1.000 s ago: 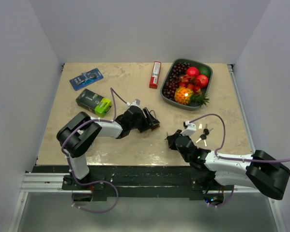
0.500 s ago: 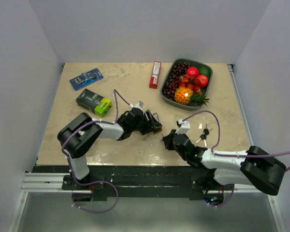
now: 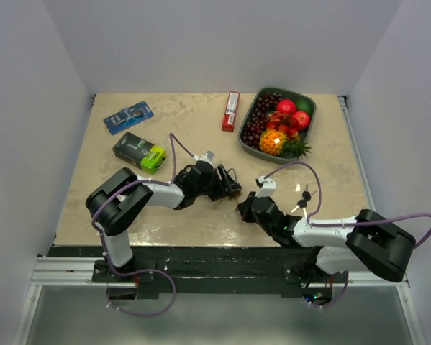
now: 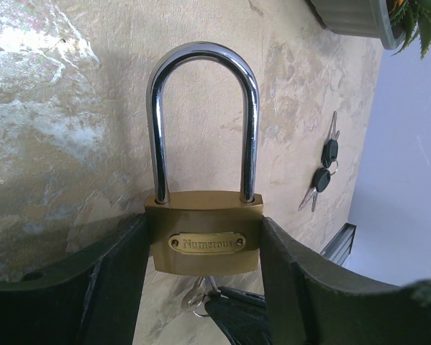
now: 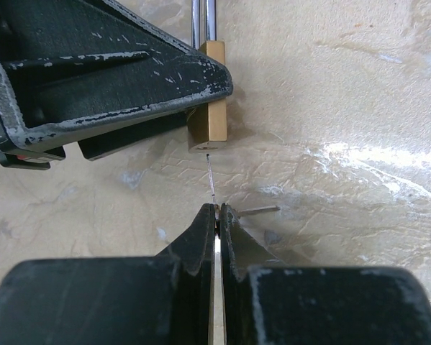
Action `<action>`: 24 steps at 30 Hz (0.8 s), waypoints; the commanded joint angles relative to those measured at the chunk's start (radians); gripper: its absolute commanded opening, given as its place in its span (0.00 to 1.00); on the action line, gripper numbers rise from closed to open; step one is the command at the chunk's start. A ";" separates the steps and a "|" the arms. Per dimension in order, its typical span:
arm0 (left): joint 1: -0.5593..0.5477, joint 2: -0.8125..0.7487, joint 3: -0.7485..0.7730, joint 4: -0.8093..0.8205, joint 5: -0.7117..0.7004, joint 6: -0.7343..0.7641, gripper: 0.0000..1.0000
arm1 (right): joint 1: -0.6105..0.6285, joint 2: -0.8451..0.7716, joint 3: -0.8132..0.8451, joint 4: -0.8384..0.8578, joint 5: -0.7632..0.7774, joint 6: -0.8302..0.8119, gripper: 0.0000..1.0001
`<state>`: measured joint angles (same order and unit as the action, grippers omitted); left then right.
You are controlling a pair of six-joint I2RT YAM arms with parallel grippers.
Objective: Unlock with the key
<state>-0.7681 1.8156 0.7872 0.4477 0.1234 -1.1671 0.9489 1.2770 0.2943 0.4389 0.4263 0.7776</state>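
Note:
A brass padlock (image 4: 204,233) with a closed steel shackle (image 4: 201,108) sits between the fingers of my left gripper (image 4: 204,224), which is shut on its body. In the top view the left gripper (image 3: 229,185) is at the table's middle. My right gripper (image 5: 217,208) is shut on a silver key (image 5: 211,180), seen edge-on. The key's tip is just under the padlock's bottom face (image 5: 215,93). The key (image 4: 193,298) also shows below the padlock in the left wrist view. In the top view the right gripper (image 3: 242,208) is close in front of the left one.
Two spare black-headed keys (image 3: 301,200) lie right of the grippers. A grey fruit tray (image 3: 310,100) stands at the back right, with a red bar (image 3: 231,111) beside it. A green-black box (image 3: 139,150) and a blue packet (image 3: 128,116) lie back left.
My right gripper has moved left and forward with the key, up to the padlock's underside. My left gripper has shifted slightly right with the padlock.

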 commanded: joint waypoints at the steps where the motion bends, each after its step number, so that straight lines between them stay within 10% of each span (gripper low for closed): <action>1: -0.005 -0.036 0.000 0.082 0.005 -0.005 0.00 | 0.004 0.002 0.028 0.024 0.012 0.022 0.00; 24: -0.008 -0.036 -0.002 0.080 0.005 -0.006 0.00 | 0.004 -0.015 0.035 0.021 0.060 -0.001 0.00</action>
<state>-0.7685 1.8156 0.7868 0.4477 0.1230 -1.1671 0.9489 1.2564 0.2955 0.4355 0.4385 0.7837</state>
